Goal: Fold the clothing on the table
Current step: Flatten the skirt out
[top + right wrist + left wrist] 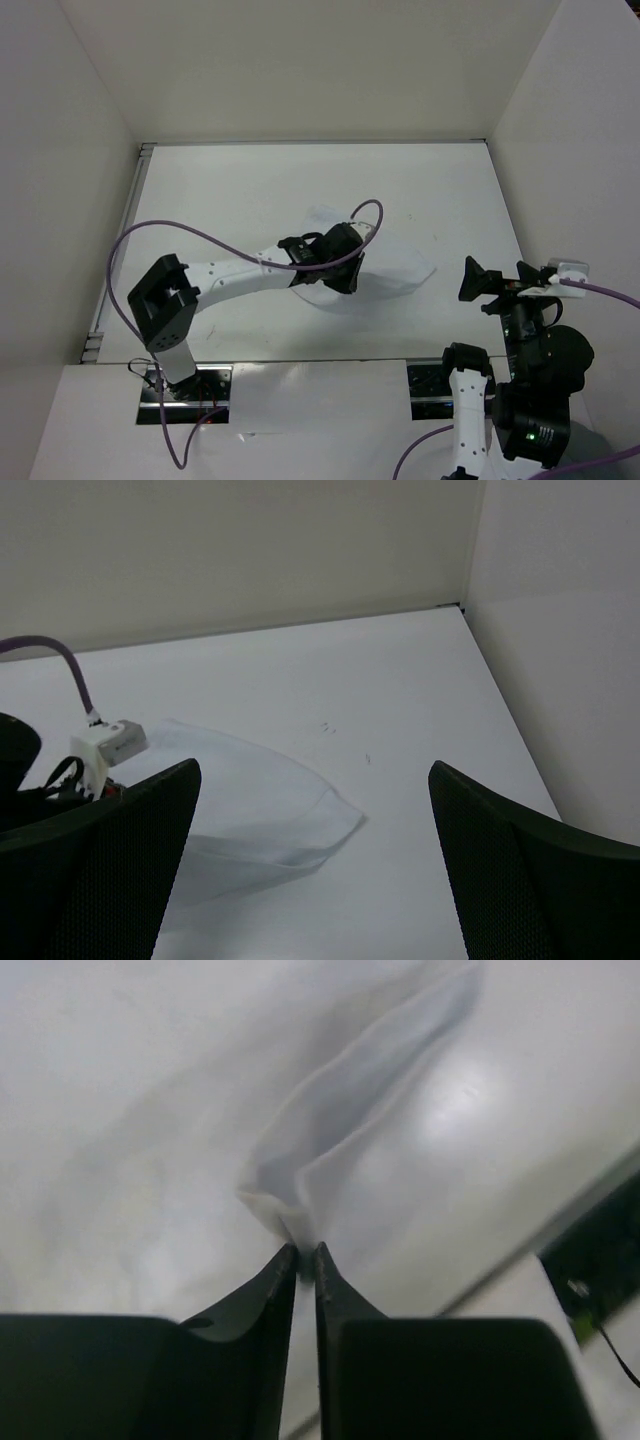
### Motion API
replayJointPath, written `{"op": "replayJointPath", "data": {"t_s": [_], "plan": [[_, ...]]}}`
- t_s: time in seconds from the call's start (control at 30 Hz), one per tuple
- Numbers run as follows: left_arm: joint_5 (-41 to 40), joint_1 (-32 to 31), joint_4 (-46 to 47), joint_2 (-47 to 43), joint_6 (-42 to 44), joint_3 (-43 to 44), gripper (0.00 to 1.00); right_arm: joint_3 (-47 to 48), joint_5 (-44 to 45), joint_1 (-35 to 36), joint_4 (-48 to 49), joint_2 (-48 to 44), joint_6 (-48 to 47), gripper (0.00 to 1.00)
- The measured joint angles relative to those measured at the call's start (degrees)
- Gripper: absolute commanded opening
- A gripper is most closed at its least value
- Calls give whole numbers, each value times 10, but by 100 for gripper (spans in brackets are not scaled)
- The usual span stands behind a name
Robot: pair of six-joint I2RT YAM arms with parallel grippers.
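Left wrist view caught the left gripper (306, 1255) pinched shut on a raised fold of the clothing (340, 1120), while the right gripper (312, 775) hung wide open nearby.

clothing, top view: we see much of the clothing (405, 270); its middle lies hidden under the left tool (343, 268).
clothing, left wrist view: blurred; we cannot tell which edge is pinched.
clothing, right wrist view: its left end sits behind a finger of the right tool (310, 768).
right tool: both fingers cut off below.
specks (345, 742) beyond the clothing: on the desk (400, 680), too small for us to name.
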Motion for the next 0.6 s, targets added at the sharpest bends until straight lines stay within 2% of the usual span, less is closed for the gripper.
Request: {"op": "replayJointPath", "data": {"t_s": [0.07, 0.1, 0.13, 0.17, 0.23, 0.33, 0.47, 0.53, 0.57, 0.6], "plan": [[21, -21, -8, -32, -1, -12, 30, 0, 2, -3, 0, -10, 1, 99], [35, -32, -9, -47, -2, -25, 38, 0, 3, -4, 0, -16, 1, 99], [56, -44, -10, -59, -4, -40, 59, 0, 4, -5, 0, -21, 1, 99], [84, -57, -11, -67, -2, -55, 69, 0, 5, -5, 0, -24, 1, 99], [141, -84, -9, -72, -4, -87, 82, 0, 5, -5, 0, -25, 2, 99], [169, -118, -41, -75, -7, -117, 88, 0, 7, -5, 0, -25, 2, 99], [95, -99, -87, -108, -29, -120, 86, 0, 8, -5, 0, -25, 2, 99], [52, -77, -95, -125, -47, -112, 72, 0, 8, -5, 0, -25, 2, 99], [28, -65, -96, -131, -58, -106, 53, 0, 8, -5, 0, -25, 2, 99], [2, -55, -98, -134, -70, -97, 24, 0, 9, -5, 0, -25, 2, 99]]}}
